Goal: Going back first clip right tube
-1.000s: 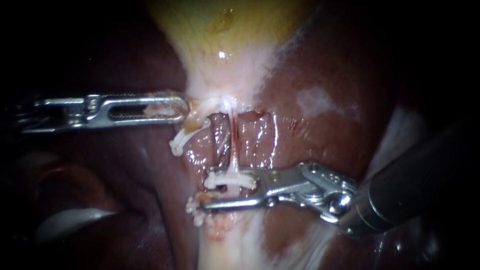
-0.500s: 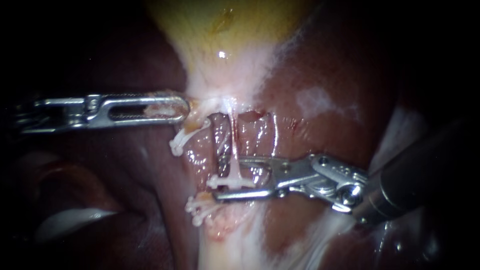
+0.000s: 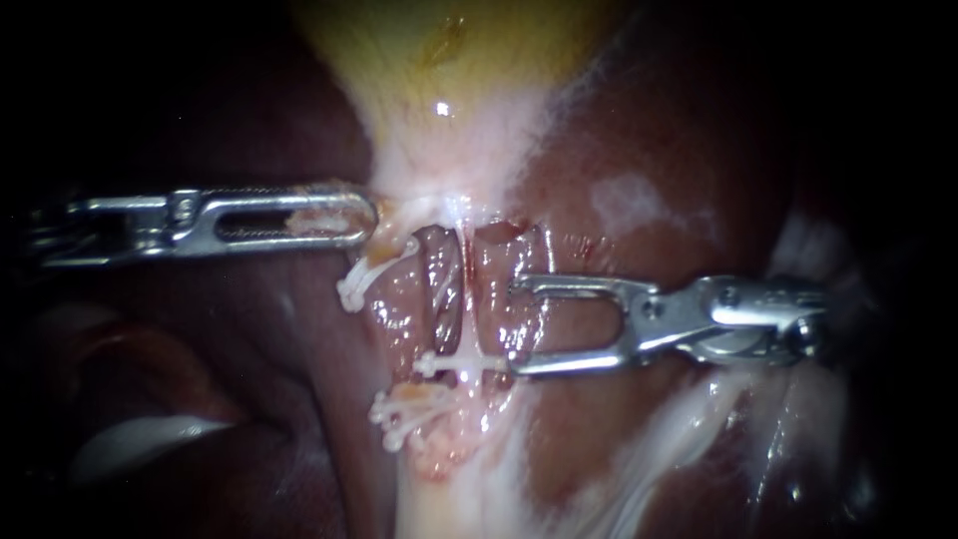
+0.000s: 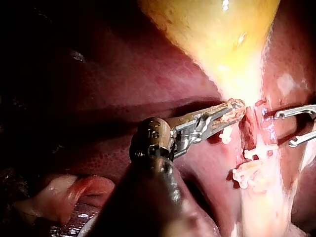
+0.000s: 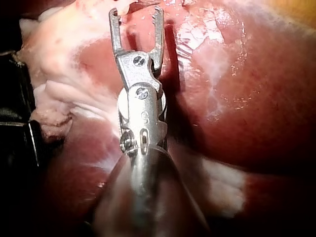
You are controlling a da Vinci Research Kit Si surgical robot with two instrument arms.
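1. The left instrument [image 3: 359, 220], a shiny metal tool with long slotted jaws, comes in from 9 o'clock. Its jaws are pressed together on the pale pink tissue [image 3: 429, 165] just under the gallbladder [image 3: 449, 60]. Scraps of that tissue sit between them.
2. The right instrument [image 3: 516, 327], a shiny metal tool with two thin toothed jaws, comes in from 3 o'clock. Its jaws stand wide apart and hold nothing.
3. The small white plastic clip [image 3: 454, 362] sits across the thin pale right tube [image 3: 465, 299], a little toward 6 o'clock from the middle.
4. The lower jaw's tip is just beside the clip's 3 o'clock end. I cannot tell if they touch.
5. Two other white clips lie near it, one [image 3: 374, 271] at its 10 o'clock and one [image 3: 399, 411] at its 7 o'clock.
6. The big yellow gallbladder fills 12 o'clock. The dark red liver [image 3: 649, 130] lies all around.
7. Wet red folds [image 3: 499, 289] show by the upper jaw's tip.
8. In the left wrist view, the left instrument's own dark shaft hides what lies under it.
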